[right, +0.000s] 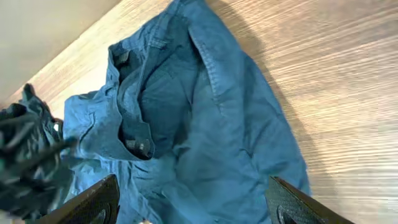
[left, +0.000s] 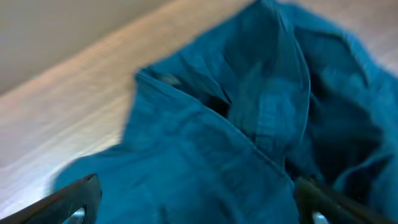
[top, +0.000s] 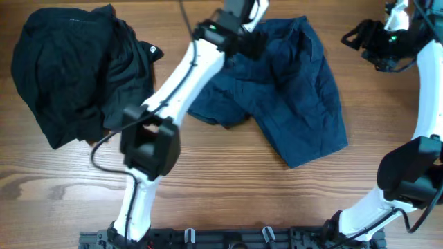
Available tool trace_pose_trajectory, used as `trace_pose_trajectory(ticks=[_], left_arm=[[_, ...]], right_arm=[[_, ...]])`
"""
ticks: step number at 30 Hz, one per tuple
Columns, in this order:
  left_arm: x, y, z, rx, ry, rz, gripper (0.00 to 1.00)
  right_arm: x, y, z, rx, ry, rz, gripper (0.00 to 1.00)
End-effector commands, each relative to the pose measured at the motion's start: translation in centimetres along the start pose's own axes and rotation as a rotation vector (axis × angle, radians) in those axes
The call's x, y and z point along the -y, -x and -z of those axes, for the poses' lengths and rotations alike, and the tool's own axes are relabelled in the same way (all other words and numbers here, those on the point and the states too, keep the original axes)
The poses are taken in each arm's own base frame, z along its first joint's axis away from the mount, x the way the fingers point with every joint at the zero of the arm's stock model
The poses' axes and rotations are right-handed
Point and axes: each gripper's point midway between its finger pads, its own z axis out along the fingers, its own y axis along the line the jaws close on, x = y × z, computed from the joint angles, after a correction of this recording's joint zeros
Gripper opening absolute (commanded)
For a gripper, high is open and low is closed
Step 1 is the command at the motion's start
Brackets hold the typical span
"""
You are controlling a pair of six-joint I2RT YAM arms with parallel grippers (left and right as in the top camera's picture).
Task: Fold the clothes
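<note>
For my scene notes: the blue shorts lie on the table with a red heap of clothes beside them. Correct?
No. The heap of clothes beside the blue shorts on the table is black, not red; the overhead view shows it.

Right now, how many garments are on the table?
2. The navy shorts lie spread at centre-right; the black heap sits at the far left. The heap is bunched, so it may hide more than one piece.

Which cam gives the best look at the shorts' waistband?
Right wrist: the waistband lies open, sharp and unobstructed. Overhead shows most of the shorts, but the left arm crosses the waistband end. Left wrist is a blurred close-up of fabric folds.
</note>
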Motion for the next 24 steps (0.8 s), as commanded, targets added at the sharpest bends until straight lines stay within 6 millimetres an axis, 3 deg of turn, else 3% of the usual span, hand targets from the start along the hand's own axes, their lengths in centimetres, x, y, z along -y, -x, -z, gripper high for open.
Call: trace_pose_trajectory(ticks=[1, 7, 11, 14, 17, 20, 24], left_arm=[[3.0, -0.9, -2.0, -0.019, -0.046, -0.078, 1.00], [5.3, -1.2, -3.1, -0.016, -0.069, -0.108, 1.00], [4.3, -3.1, -4.8, -0.071, -0.011, -0.117, 0.98], [3.3, -4.1, -5.8, -0.099, 0.048, -0.132, 0.91], [1.8, -3.8, -5.7, -0.093, 0.140, -0.134, 0.68], [0.3, -3.7, -5.5, -0.094, 0.214, -0.127, 0.34], [-3.4, -2.9, -4.0, -0.068, 0.427, -0.049, 0.07]], right_arm=[[-0.6, 0.0, 0.7, 0.009, 0.032, 0.045, 0.76], [-0.5, -0.1, 0.7, 0.006, 0.029, 0.044, 0.76], [-0.5, -0.5, 0.7, -0.010, 0.026, 0.062, 0.76], [-0.4, -0.5, 0.7, -0.012, 0.021, 0.062, 0.76], [-0.4, -0.4, 0.7, -0.009, 0.019, 0.070, 0.76], [-0.3, -0.4, 0.7, -0.009, 0.019, 0.071, 0.76], [-0.4, -0.4, 0.7, -0.008, 0.019, 0.081, 0.76]])
